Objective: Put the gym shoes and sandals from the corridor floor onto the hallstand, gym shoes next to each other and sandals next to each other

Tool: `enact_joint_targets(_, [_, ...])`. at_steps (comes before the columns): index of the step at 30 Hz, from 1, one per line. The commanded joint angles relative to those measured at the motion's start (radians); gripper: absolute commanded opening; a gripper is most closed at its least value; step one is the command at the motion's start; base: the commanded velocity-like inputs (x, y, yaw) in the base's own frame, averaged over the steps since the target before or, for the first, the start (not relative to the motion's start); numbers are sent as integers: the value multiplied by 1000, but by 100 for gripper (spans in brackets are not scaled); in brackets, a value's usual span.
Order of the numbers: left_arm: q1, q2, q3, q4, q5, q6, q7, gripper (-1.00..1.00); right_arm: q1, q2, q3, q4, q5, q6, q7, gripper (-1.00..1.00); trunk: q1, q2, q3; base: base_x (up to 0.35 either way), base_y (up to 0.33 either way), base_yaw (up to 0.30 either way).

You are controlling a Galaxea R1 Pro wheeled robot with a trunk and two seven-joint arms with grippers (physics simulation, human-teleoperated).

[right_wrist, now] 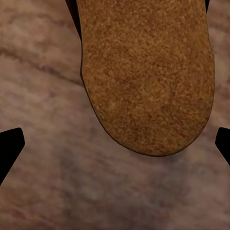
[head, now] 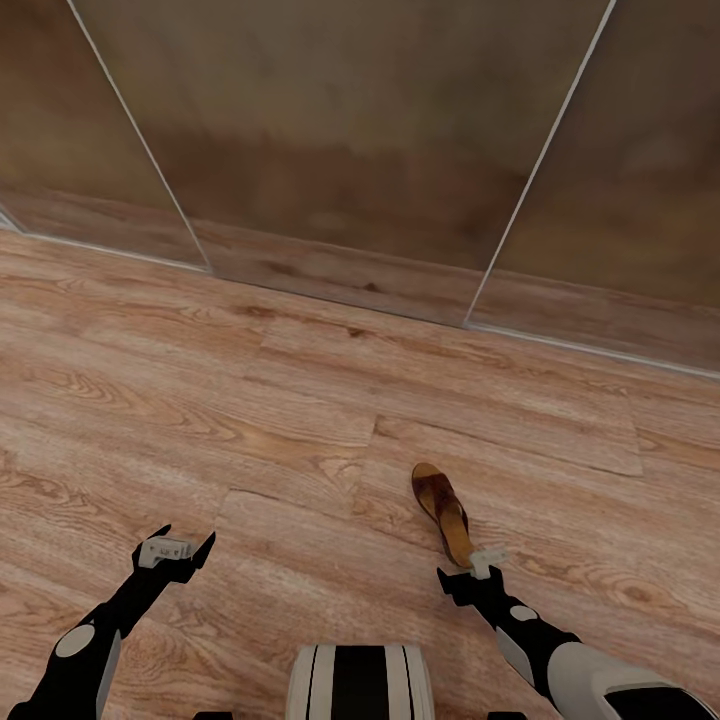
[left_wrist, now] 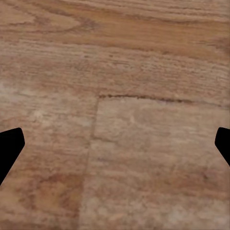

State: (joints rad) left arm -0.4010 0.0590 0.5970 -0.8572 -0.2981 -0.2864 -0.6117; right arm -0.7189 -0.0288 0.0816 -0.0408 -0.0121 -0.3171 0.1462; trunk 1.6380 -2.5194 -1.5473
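Note:
One brown sandal (head: 441, 508) lies flat on the wood-grain corridor floor (head: 300, 420), its heel end toward me. My right gripper (head: 466, 573) hovers open just above that heel. In the right wrist view the tan footbed of the sandal (right_wrist: 148, 72) lies ahead of the gap, with the dark fingertips (right_wrist: 10, 147) spread wide at both edges. My left gripper (head: 184, 540) hangs open over bare floor (left_wrist: 115, 120), well to the left of the sandal, with nothing between its fingers (left_wrist: 9, 148). The gym shoes, the other sandal and the hallstand are out of view.
A brown panelled wall (head: 350, 130) with pale vertical seams and a baseboard (head: 330, 275) closes the far side of the floor. My own base (head: 360, 682) sits at the near edge between the arms.

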Motion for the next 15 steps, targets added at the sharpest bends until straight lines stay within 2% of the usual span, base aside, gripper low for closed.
enact_joint_targets(1, [-1, -1, 4, 0, -10, -6, -4, 100, 0, 0, 7, 1, -2, -3, 1, 100, 0, 0, -1, 0, 0, 0])
enact_joint_targets(8, [-1, -1, 4, 0, -10, -7, -3, 100, 0, 0, 7, 1, -2, -3, 0, 100, 0, 0, -1, 0, 0, 0])
enact_joint_targets(11, [-1, -1, 4, 1, -10, -7, -3, 100, 0, 0, 7, 1, -2, -3, 1, 100, 1, -1, -12, 0, 0, 0])
enact_joint_targets(15, [-1, -1, 4, 1, -10, -7, -3, 100, 0, 0, 7, 1, -2, -3, 0, 100, 1, -1, -14, 0, 0, 0])
